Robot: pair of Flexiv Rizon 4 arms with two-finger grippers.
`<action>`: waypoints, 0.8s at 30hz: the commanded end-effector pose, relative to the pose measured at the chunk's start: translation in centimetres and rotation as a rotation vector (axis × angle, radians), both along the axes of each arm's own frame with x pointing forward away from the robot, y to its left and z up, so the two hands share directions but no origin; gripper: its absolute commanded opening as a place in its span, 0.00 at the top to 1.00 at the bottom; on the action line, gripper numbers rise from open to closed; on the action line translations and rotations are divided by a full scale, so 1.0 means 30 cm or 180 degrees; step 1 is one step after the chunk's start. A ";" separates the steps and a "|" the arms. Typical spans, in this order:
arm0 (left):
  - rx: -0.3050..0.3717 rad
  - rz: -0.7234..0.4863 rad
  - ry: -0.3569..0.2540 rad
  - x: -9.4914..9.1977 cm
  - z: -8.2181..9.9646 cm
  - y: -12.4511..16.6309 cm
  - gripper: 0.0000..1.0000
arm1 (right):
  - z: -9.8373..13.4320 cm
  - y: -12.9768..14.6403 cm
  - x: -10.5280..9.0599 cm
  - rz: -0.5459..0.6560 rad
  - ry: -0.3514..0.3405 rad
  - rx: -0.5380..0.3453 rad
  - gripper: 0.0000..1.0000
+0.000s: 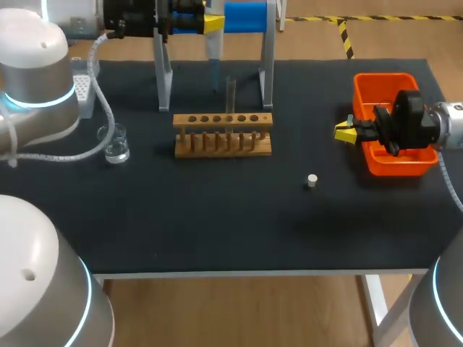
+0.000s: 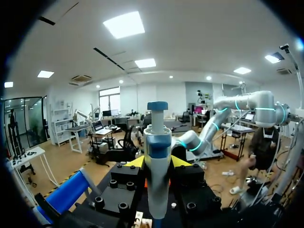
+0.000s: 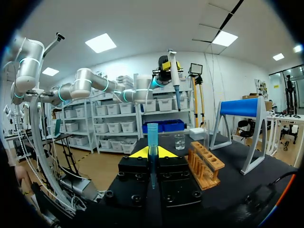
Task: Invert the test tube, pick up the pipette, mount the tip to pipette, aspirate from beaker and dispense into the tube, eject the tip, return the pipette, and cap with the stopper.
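Nearest the front edge of the desk (image 1: pixel 217 224) the stopper (image 1: pixel 312 181) sits alone, right of the middle and clear of both arms. Further back, by the right edge, my right hand (image 1: pixel 346 132) pinches the tip (image 3: pixel 152 142) between its fingers, just beside the orange bin (image 1: pixel 383 81). The tip stands crosswise to the fingers, wide end up and point down. Past it, mid-desk, the tube (image 1: pixel 231 94) stands upright in the rack (image 1: pixel 223 134), with the beaker (image 1: pixel 116 143) off toward the left edge. At the far edge my left hand (image 1: pixel 210 25) is clamped on the pipette (image 1: pixel 214 50), which hangs nose down beside the stand (image 1: pixel 266 65). I judge mounting the tip to be the step in hand. The pipette lies well apart from the tip, farther back and to the left. Both long axes look close to vertical, so the nose has to come in line above the tip's open end and press down.
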State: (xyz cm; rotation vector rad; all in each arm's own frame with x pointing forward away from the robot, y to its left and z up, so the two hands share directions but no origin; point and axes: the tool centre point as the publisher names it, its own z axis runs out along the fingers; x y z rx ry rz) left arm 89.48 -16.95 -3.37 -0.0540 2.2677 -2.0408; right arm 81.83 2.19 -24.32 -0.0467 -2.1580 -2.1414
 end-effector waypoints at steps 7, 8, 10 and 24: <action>-0.0067 0.0072 -0.0087 -0.076 0.021 -0.084 1.00 | 0.002 -0.002 -0.003 -0.0004 -0.0001 -0.0007 1.00; -0.0068 0.0065 -0.0088 -0.083 0.025 -0.093 1.00 | 0.002 -0.002 -0.003 -0.0004 -0.0001 -0.0007 1.00; -0.0065 0.0050 -0.0092 -0.092 0.034 -0.109 1.00 | 0.002 -0.002 -0.003 -0.0004 -0.0001 -0.0007 1.00; 0.0038 -0.0025 0.0088 -0.104 0.065 -0.156 1.00 | 0.002 -0.002 -0.003 -0.0004 -0.0001 -0.0007 1.00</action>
